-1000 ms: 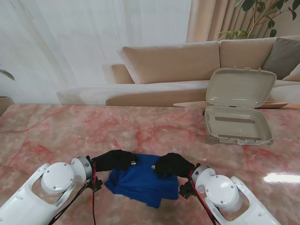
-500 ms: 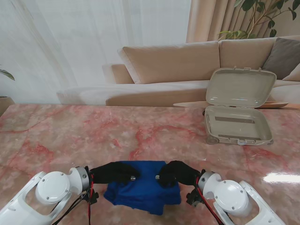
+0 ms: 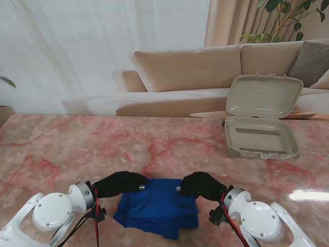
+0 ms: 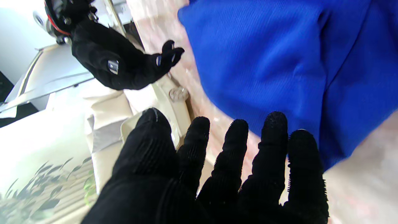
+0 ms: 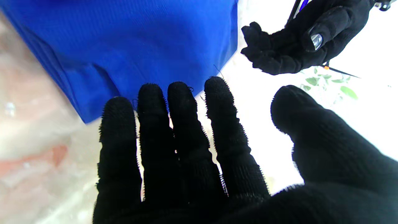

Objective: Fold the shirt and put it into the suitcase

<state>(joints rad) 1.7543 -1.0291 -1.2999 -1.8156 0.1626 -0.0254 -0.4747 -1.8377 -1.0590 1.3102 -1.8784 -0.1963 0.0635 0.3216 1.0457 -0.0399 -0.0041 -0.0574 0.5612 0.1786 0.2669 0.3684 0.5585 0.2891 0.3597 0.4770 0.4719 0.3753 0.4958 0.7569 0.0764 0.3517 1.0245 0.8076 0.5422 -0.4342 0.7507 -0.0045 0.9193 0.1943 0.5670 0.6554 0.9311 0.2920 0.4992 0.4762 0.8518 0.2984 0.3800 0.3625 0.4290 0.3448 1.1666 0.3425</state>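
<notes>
Both black-gloved hands have moved a little apart since the earlier frames, and the folded blue cotton shirt (image 3: 158,207) has been let go: the left hand (image 3: 120,183) and right hand (image 3: 202,186) are now spread, holding nothing, at the shirt's far corners. The shirt lies on the pink marble desk (image 3: 77,149), well apart from the open beige hard-shell suitcase (image 3: 261,135), presumably released so the fold could settle before lifting. No brand or writing can be read.

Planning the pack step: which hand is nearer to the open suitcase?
Right. The right hand sits at the shirt's right edge, on the side of the suitcase, which lies farther from me and to the right. The left hand is at the shirt's left edge.
</notes>
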